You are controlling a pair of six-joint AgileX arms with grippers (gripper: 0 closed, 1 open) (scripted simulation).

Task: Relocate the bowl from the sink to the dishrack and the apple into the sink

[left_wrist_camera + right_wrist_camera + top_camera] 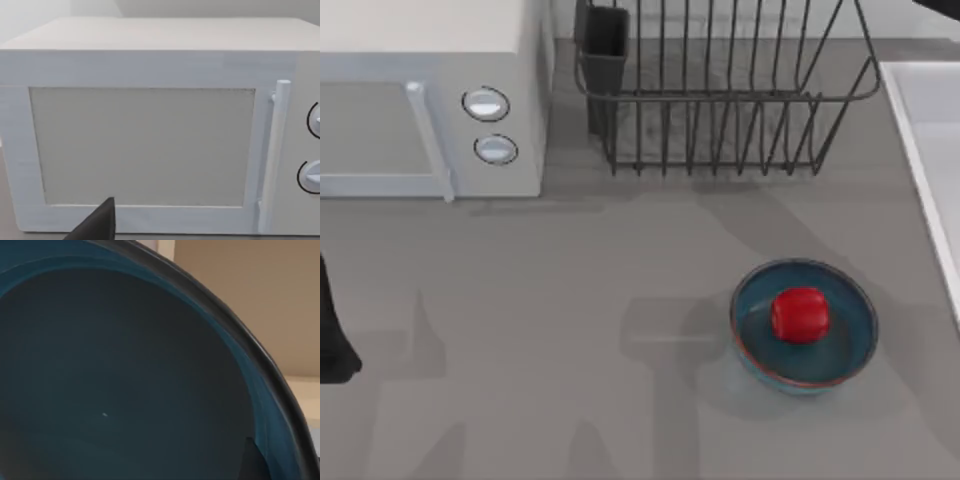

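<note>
A deep-blue bowl (115, 380) sits very close in the right wrist view, its dark rim (240, 335) curving against a beige wall. My right gripper is shut on this bowl, with one dark finger (251, 460) lying inside the wall of the bowl. The red apple (800, 314) rests in a second, identical blue bowl (848, 345) on the table at front right. The wire dishrack (720, 100) stands at the back with nothing in it, a black utensil cup (605, 50) at its left corner. The white sink (932, 130) runs along the right edge.
A white microwave (420, 100) with two round knobs (486, 104) stands at the back left, and its door (145, 145) is seen close up in the left wrist view. My left arm (332, 340) is parked at the left edge, with part of its gripper (100, 222) facing the microwave.
</note>
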